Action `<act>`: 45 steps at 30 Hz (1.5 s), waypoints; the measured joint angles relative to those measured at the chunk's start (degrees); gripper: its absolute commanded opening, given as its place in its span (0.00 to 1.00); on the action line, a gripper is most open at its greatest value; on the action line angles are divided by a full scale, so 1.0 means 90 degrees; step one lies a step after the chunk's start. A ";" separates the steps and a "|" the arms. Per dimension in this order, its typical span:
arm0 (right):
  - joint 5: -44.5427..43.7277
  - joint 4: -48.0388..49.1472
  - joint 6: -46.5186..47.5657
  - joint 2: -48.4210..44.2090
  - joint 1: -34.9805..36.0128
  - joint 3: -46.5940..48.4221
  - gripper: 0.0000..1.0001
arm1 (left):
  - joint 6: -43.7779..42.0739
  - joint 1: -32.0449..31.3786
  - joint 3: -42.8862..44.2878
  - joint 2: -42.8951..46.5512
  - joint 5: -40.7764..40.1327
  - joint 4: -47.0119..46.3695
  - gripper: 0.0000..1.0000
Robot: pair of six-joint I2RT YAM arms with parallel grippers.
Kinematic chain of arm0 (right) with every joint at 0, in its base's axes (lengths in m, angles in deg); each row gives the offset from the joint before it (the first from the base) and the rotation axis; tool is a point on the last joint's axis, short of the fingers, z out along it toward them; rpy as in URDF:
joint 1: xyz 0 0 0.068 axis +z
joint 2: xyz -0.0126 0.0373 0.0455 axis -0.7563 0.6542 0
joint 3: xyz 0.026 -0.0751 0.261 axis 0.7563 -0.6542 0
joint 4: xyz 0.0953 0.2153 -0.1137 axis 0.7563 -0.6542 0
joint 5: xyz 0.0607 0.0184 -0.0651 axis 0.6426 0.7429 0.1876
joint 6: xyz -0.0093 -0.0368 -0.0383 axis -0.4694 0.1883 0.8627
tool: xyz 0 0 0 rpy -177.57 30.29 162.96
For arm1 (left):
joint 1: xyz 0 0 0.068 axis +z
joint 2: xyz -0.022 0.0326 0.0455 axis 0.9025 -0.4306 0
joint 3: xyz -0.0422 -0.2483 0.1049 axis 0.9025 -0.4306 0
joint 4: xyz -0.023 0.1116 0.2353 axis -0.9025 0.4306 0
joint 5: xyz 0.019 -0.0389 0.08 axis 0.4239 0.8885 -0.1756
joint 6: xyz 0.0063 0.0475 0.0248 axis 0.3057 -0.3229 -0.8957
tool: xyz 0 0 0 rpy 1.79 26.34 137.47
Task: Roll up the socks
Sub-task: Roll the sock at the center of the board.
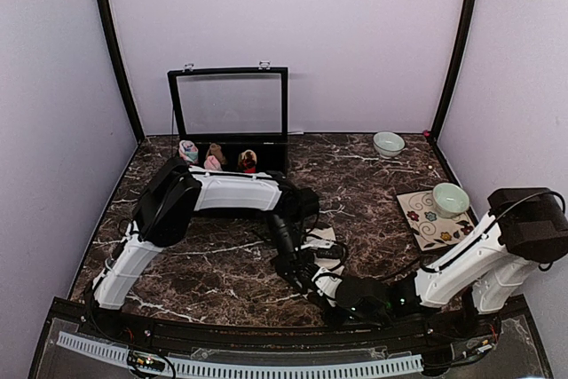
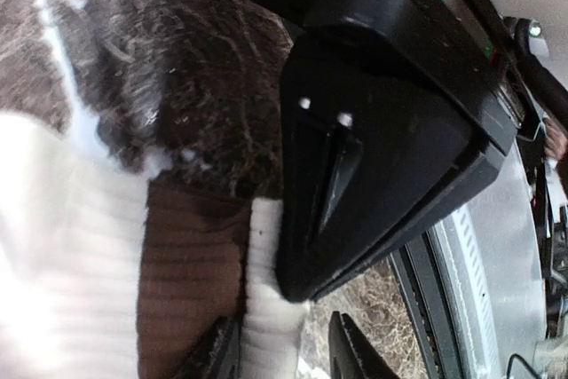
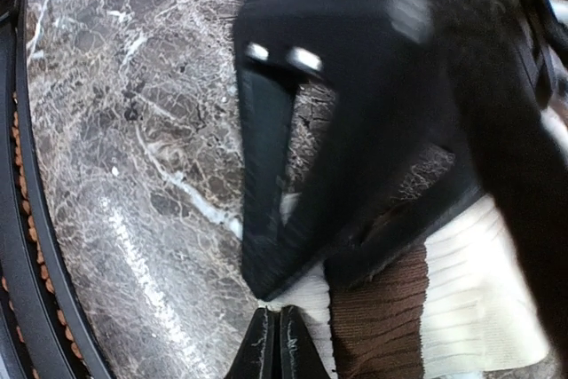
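The cream sock (image 2: 62, 264) with its brown band (image 2: 182, 264) lies flat on the marble; it also shows in the right wrist view (image 3: 479, 290) and partly under the arms in the top view (image 1: 322, 239). My left gripper (image 2: 284, 352) is open, its fingers either side of the sock's cream edge. My right gripper (image 3: 275, 343) is shut, its tips touching that same cream edge; its black body (image 2: 382, 130) fills the left wrist view. Both grippers meet at the table's front centre, left (image 1: 306, 272) and right (image 1: 330, 293). The black argyle socks are out of view.
An open black display case (image 1: 229, 104) at the back holds teal (image 1: 188, 150), pink (image 1: 214, 161) and tan (image 1: 248, 161) rolled bundles. A white bowl (image 1: 388, 143) sits back right. A green bowl (image 1: 450, 199) stands on a flowered tile (image 1: 424, 226). The black front rail (image 3: 27, 219) runs close by.
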State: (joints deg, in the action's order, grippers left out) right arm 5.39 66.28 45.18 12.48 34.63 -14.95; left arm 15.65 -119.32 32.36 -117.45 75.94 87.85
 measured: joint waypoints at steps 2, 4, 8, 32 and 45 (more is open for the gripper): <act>0.0180 0.0143 -0.0189 -0.0005 -0.0109 -0.0063 0.02 | 0.0022 0.0058 -0.0262 0.0211 -0.0061 -0.0134 0.42; 0.0442 0.0299 -0.0425 -0.0034 -0.0248 -0.0153 0.01 | 0.0053 0.0177 -0.0726 0.0585 -0.0267 -0.0398 0.51; 0.0957 0.0593 -0.0877 -0.0136 -0.0532 -0.0367 0.01 | 0.0119 0.0474 -0.1834 0.1668 -0.0877 -0.1005 0.58; 0.4177 0.3147 -0.3242 0.0491 -0.2351 -0.1467 0.00 | -0.0529 -0.0998 -0.4267 0.3390 -0.3257 -0.4809 0.48; 0.4833 0.3568 -0.3490 0.0731 -0.2754 -0.1581 0.00 | -0.0852 -0.1078 -0.4306 0.3099 -0.3614 -0.5241 0.35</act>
State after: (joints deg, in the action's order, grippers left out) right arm 48.88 98.39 13.77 19.06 9.84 -29.18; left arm 7.98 -129.03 -6.39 -89.56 43.41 40.68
